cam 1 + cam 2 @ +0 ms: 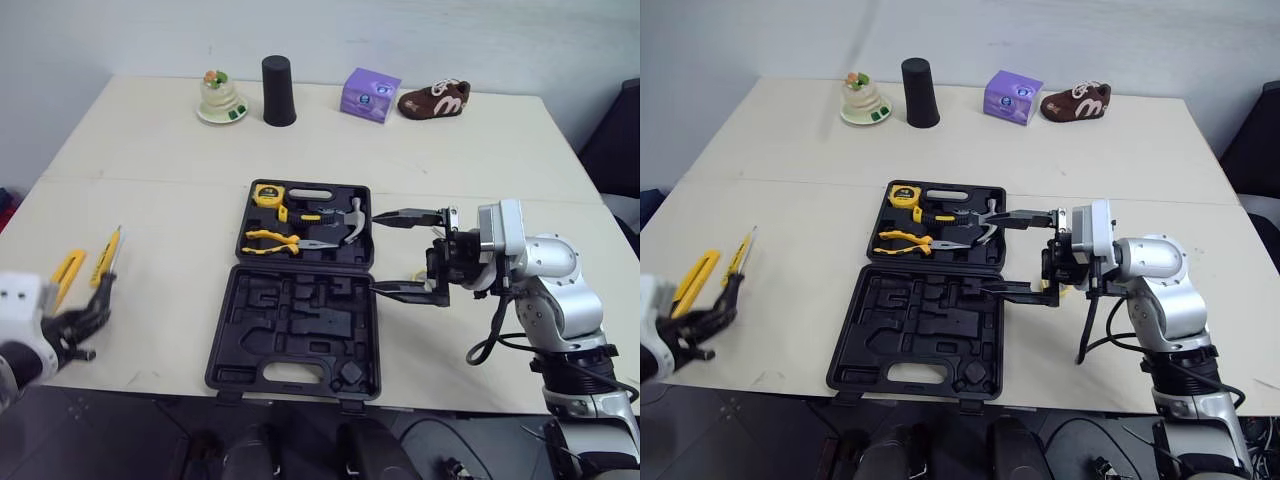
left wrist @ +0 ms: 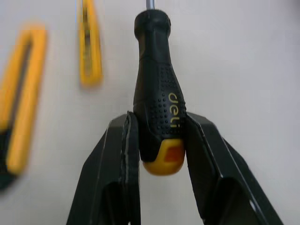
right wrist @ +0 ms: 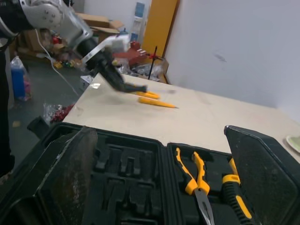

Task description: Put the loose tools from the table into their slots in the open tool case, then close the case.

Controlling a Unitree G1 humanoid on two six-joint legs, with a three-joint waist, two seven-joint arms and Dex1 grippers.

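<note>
The black tool case point(image 1: 225, 340) lies open at the table's middle. Its far half holds a yellow tape measure point(image 1: 268, 195), yellow-handled pliers point(image 1: 270, 240) and a hammer point(image 1: 350, 222); several slots in the near half are bare. My left gripper point(image 1: 85, 322), near the front left corner, is shut on a screwdriver point(image 2: 157, 93) by its black handle with a yellow butt. Beside it on the table lie a yellow utility knife point(image 1: 67, 275) and a slim yellow tool point(image 1: 107, 255). My right gripper point(image 1: 375, 252) hangs open at the case's right edge, one finger over each half.
Along the table's back edge stand a small dish with a cake-like item point(image 1: 220, 100), a black cup point(image 1: 279, 90), a purple box point(image 1: 370, 95) and a brown shoe point(image 1: 435, 100). A seam crosses the table just behind the case.
</note>
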